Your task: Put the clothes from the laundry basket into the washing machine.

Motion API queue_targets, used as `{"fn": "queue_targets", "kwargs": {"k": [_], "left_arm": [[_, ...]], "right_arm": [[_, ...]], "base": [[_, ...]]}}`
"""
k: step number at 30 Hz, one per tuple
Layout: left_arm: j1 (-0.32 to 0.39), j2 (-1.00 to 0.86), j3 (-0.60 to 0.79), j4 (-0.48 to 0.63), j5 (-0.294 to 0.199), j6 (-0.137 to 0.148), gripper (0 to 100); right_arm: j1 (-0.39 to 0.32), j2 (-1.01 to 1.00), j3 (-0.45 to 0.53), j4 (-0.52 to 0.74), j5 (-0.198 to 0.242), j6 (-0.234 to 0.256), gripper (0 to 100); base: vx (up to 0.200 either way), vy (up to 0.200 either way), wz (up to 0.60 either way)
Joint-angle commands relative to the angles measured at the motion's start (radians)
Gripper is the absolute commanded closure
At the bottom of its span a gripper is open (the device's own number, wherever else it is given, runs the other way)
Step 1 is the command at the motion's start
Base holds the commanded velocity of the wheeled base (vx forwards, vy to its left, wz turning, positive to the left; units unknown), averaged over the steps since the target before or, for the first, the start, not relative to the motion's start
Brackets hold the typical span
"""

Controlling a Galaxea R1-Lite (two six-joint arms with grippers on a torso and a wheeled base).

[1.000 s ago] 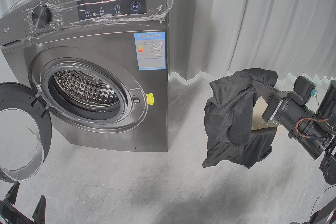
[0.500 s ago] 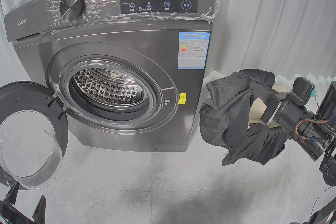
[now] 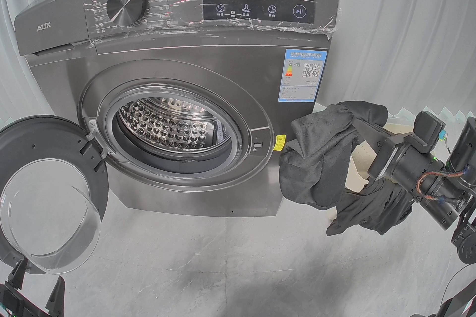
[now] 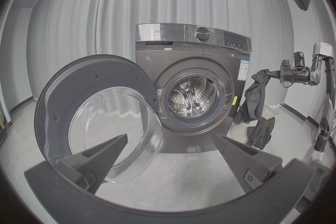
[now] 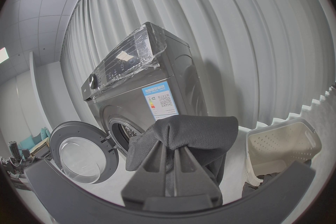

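My right gripper is shut on a dark grey garment, held in the air to the right of the washing machine. The cloth is folded over the closed fingers and hangs down in long folds. Behind and below it stands the cream laundry basket. More dark cloth droops at the basket's rim; whether it is the same garment I cannot tell. The machine's round door is swung wide to the left, baring the steel drum. My left gripper is open and low, before the door.
A white curtain runs behind the machine and basket. Plastic film covers the control panel. The open door sticks out over the floor at the left. Bare grey floor lies between me and the machine.
The whole head picture has shifted: the machine now sits further right and looks nearer, so the camera moved. The garment stays in the right gripper; its lower folds have shifted slightly leftwards.
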Motion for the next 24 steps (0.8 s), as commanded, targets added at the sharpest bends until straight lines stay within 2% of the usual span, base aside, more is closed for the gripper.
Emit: {"fn": "queue_targets", "kwargs": {"k": [1,12,24], "left_arm": [[0.000,-0.013,0.016,0.000,0.000,0.000,0],[0.000,-0.013,0.016,0.000,0.000,-0.002,0],[0.000,-0.013,0.016,0.000,0.000,-0.002,0]], "right_arm": [[0.000,0.000,0.001,0.000,0.000,0.000,100],[-0.001,0.002,0.011,0.000,0.000,0.008,100],[0.000,0.004,0.011,0.000,0.000,0.014,100]], "base": [[0.000,0.000,0.00],[0.000,0.000,0.00],[0.000,0.200,0.00]]}}
